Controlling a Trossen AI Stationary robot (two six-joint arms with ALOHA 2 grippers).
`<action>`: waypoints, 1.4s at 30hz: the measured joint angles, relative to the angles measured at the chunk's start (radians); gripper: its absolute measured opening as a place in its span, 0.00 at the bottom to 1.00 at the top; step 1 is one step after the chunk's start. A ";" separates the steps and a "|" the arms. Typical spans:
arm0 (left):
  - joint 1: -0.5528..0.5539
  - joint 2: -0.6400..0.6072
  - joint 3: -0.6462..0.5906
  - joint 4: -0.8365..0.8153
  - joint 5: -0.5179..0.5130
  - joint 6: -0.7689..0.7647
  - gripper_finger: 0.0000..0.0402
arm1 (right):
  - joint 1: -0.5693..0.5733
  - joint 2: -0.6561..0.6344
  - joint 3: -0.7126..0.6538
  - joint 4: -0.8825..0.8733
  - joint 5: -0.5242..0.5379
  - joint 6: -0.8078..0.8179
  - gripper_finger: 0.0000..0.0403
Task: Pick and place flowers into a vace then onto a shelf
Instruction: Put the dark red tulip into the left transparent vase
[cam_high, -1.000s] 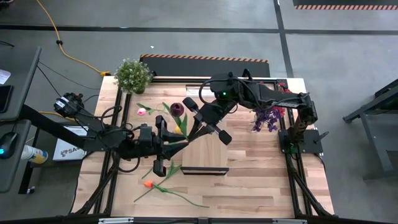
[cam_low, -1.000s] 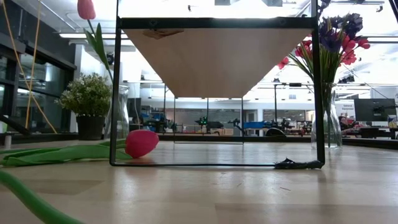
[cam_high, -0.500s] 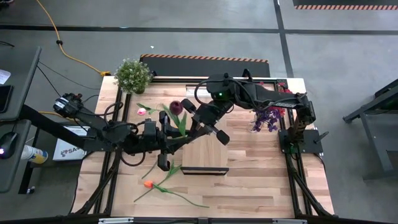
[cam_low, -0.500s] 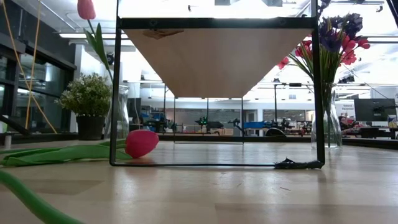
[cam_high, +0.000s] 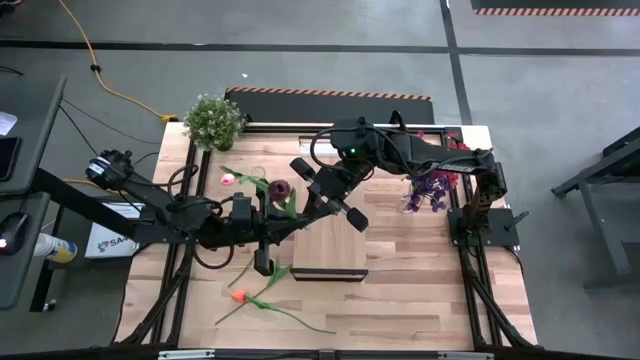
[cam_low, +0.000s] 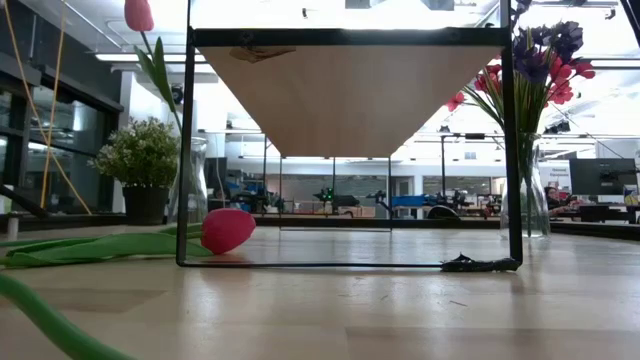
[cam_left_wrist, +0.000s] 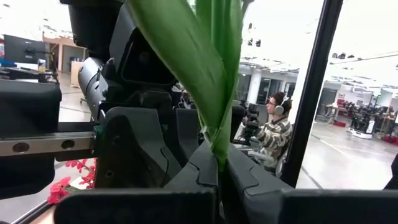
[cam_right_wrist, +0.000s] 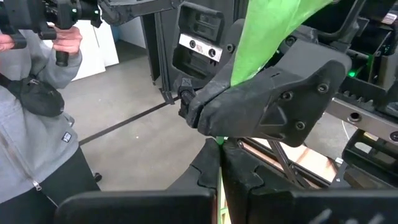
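Both arms reach inward to meet above the shelf's left edge. The left gripper (cam_high: 268, 216) and right gripper (cam_high: 316, 196) each clamp one maroon-headed flower (cam_high: 284, 190), held between them.

A robotics lab: grey concrete floor (cam_high: 300, 70), hazard-striped mat (cam_high: 330, 95) (upper centre), workstations and a seated person (cam_left_wrist: 273, 134) beyond.
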 joint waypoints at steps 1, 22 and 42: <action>0.000 0.000 0.000 0.000 -0.001 0.000 0.07 | 0.000 0.000 0.000 0.000 0.000 0.000 0.00; 0.001 -0.074 0.000 0.027 -0.088 0.171 0.07 | 0.005 -0.068 0.000 -0.174 0.029 0.052 0.47; 0.146 -0.259 0.000 -0.036 -0.319 0.390 0.07 | 0.002 -0.145 0.000 -0.218 0.110 0.013 0.53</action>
